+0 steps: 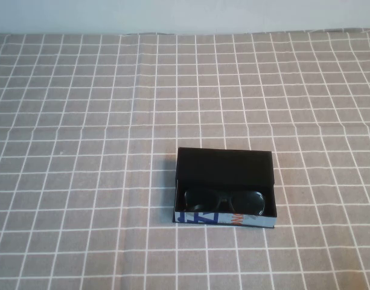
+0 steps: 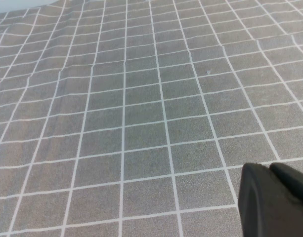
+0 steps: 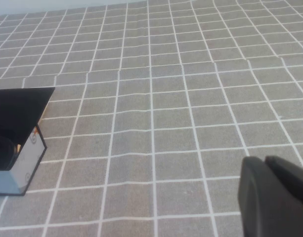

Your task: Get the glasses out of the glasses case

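The rectangular black glasses case [image 1: 224, 187] with a light blue printed front sits open on the grey white-gridded cloth surface [image 1: 82, 121], its flat flap lid raised at the far side. The black plastic-framed glasses [image 1: 224, 201] with dark lenses lie inside it. The left tool [image 2: 275, 200] and right tool [image 3: 275, 197] hover over bare cloth; their fingers are closed.
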### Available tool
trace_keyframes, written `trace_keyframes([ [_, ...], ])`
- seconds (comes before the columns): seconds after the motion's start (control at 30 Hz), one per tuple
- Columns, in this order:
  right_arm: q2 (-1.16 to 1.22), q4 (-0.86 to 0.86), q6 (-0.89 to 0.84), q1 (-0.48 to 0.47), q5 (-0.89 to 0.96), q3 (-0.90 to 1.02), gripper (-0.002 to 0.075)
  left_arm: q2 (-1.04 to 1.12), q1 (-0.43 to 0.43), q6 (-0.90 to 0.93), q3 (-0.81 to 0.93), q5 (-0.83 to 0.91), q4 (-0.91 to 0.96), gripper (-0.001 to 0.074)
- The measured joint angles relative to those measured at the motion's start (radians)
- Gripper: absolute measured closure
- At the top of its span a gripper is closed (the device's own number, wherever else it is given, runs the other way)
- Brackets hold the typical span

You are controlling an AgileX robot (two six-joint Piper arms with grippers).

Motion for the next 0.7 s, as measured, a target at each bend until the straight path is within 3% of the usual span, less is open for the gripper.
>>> trace_keyframes([
  [0.7,0.0,0.019,0.0,0.0,0.0,0.0,0.0743,0.0,0.0,0.0,0.0,0.0,0.0,0.0739],
])
